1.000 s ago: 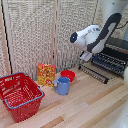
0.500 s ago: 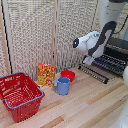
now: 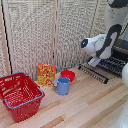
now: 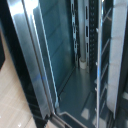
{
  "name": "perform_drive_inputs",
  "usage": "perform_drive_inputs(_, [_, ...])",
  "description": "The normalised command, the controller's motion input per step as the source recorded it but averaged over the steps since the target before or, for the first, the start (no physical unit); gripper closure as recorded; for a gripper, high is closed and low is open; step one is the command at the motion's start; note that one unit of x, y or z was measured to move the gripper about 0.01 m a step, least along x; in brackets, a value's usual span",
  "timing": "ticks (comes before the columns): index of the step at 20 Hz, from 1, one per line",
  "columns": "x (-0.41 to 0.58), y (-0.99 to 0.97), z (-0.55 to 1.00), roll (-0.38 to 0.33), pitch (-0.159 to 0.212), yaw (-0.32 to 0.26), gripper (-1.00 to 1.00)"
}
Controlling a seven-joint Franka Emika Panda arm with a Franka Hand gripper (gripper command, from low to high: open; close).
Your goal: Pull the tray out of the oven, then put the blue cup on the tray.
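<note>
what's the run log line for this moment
stage: arm at oven | tray partly out | blue cup on table beside red bowl | gripper: state unclear

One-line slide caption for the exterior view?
Robot arm reaches toward the open oven while the blue cup waits beside a red bowl and red basket.

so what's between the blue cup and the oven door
In the exterior view, only bare wooden tabletop lies between the blue cup and the oven door; the red bowl sits behind the cup.
</note>
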Motion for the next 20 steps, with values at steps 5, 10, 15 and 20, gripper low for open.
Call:
perform_drive_inputs(5, [-0.012,-0.48,0.02,0.105,-0.010,0.007,1.00])
perform_drive_inputs(10, [0.000,-0.32,0.01,0.062,0.000,0.000,1.00])
perform_drive_inputs(15, [0.000,-0.25,0.07,0.064,0.000,-0.012,1.00])
perform_drive_inputs(20, [0.006,-0.23,0.02,0.065,0.000,-0.048,1.00])
